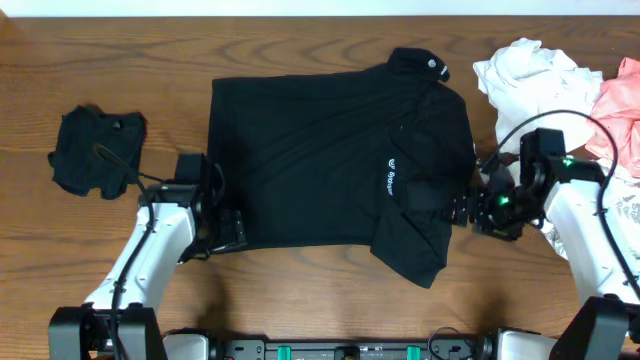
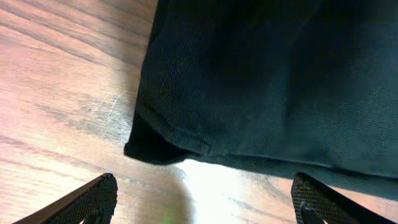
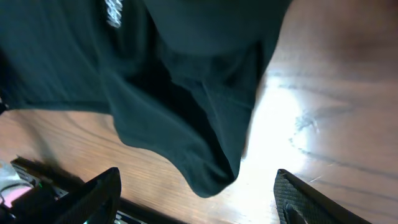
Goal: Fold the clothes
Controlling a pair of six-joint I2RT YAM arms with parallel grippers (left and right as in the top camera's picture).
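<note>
Black shirt (image 1: 320, 160) lies spread flat on the table (image 1: 300, 300), mid-frame in the overhead view. The collar is at the far right corner, with the white tag (image 1: 432, 68) showing. A white logo (image 1: 390, 176) is on the chest. One sleeve (image 1: 410, 252) juts out past the near hem on the right side.

My left claw (image 1: 236, 228) sits low at the shirt's near left corner, released. Its fingertips (image 2: 93, 198) stand wide apart over bare wood with nothing between them. The doubled-over corner of cloth lies just ahead of the gap.

My right claw (image 1: 462, 210) is at the shirt's right edge beside the sleeve, also released. In its wrist view the sleeve end lies just ahead of the gap between the two tips, and no cloth is pinched.

Other clothes: a small black garment (image 1: 95, 150) is bunched at the left, well apart from the shirt. A white garment (image 1: 530, 70) and a pink garment (image 1: 625, 100) are heaped at the far right.
</note>
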